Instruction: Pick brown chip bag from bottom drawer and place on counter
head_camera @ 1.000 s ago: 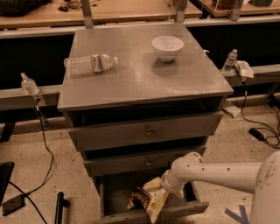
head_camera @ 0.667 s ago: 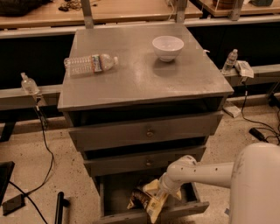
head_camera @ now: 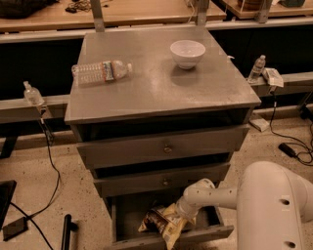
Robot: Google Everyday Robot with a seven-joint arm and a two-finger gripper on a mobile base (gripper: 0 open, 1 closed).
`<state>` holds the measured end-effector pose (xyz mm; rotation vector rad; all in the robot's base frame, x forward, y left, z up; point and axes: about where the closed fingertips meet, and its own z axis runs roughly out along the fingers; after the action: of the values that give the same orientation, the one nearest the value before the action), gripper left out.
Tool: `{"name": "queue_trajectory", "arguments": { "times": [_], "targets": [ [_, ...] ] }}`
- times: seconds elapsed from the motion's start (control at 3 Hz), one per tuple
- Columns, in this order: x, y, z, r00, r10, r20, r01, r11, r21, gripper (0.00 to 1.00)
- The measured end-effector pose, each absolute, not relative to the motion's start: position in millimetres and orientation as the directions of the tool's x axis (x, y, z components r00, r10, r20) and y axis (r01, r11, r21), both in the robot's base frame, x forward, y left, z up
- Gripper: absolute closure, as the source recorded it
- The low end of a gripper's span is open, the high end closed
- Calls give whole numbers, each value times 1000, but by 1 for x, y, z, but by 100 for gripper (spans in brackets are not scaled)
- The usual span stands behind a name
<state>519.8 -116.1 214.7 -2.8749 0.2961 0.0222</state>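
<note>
Grey bench: one bottle, one bowl. Bottom drawer open, one brown chip bag inside. Your arm reaches down, claw at the bag; can't tell its grip.

Robot lab: workbenches, floor cables, jaws in drawer.

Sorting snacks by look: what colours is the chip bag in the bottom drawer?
Chip bag: dark brown middle, cream-yellow ends; camera view. Pincer at it in drawer.
</note>
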Motion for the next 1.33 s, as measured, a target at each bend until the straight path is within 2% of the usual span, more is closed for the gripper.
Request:
{"name": "queue_trajectory", "arguments": {
  "times": [0.33,0.67,1.0,1.33],
  "targets": [
    [518,-116,214,979,-198,-44,-203,-948,-245,34],
    [516,-115,212,979,-197,-48,-202,-948,-245,63],
    [515,-114,211,979,-196,-50,-202,-948,-245,88],
    [508,-108,239,987,-163,-4,-157,-948,-277,100]
  ]
}}
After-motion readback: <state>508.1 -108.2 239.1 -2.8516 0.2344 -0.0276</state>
